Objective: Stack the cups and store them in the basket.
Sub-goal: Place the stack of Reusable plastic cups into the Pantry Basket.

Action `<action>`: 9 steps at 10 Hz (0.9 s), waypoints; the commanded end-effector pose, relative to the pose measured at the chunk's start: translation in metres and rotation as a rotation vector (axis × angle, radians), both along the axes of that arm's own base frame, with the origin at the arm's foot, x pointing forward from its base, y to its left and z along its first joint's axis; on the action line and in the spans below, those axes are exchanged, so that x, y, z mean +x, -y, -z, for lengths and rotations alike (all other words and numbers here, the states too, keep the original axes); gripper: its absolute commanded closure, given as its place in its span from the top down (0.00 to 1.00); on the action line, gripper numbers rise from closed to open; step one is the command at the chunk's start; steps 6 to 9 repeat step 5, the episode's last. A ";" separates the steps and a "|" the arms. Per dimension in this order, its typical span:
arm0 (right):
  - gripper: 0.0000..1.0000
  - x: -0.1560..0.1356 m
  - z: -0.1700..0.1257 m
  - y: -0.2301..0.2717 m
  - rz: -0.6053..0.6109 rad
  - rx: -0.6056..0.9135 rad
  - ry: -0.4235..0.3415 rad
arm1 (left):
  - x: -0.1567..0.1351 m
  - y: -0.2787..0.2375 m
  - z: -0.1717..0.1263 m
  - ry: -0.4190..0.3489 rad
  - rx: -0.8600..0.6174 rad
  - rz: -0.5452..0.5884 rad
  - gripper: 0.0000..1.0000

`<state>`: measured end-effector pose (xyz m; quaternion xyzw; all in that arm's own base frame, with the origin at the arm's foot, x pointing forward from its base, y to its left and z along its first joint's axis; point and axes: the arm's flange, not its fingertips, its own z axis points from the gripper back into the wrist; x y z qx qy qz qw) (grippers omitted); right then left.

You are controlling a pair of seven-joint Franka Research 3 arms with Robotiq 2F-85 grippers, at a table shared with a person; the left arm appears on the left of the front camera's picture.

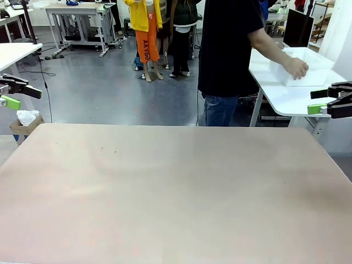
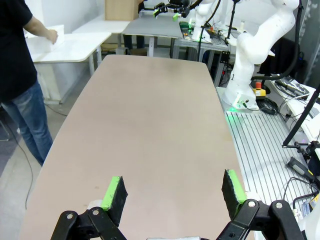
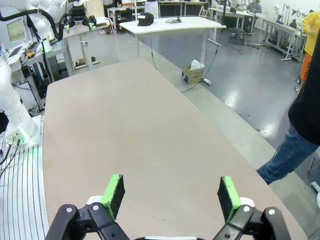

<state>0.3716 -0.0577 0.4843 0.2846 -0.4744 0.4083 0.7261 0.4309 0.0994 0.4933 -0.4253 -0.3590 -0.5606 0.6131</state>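
The basket (image 1: 308, 66) sits on a side table (image 1: 286, 99), under the person's hand (image 1: 297, 68), beyond the right gripper (image 1: 330, 102). That gripper hangs spread wide and empty beside the table (image 1: 176, 192); the left gripper (image 1: 14, 93) does likewise opposite.

Front view low across the table (image 1: 176, 192) toward the person (image 1: 228, 49), both wrist views high over it, sharing tabletop

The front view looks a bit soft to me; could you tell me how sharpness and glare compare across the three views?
Front view: table evenly lit, the person's hand slightly blurred; left wrist view: sharp, wide-angle bowing; right wrist view: floor glare.
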 end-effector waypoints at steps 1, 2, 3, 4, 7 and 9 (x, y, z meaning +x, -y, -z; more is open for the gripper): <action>1.00 0.004 0.000 -0.001 0.001 0.019 0.023 | -0.002 0.002 -0.002 0.003 -0.004 -0.004 1.00; 1.00 0.004 0.000 -0.001 0.001 0.019 0.023 | -0.002 0.002 -0.002 0.003 -0.004 -0.004 1.00; 1.00 0.004 0.000 -0.001 0.001 0.019 0.023 | -0.002 0.002 -0.002 0.003 -0.004 -0.004 1.00; 1.00 0.004 0.000 -0.001 0.001 0.019 0.023 | -0.002 0.002 -0.002 0.003 -0.004 -0.004 1.00; 1.00 0.004 0.000 -0.001 0.001 0.019 0.023 | -0.002 0.002 -0.002 0.003 -0.004 -0.004 1.00; 1.00 0.004 0.000 -0.001 0.001 0.019 0.023 | -0.002 0.002 -0.002 0.003 -0.004 -0.004 1.00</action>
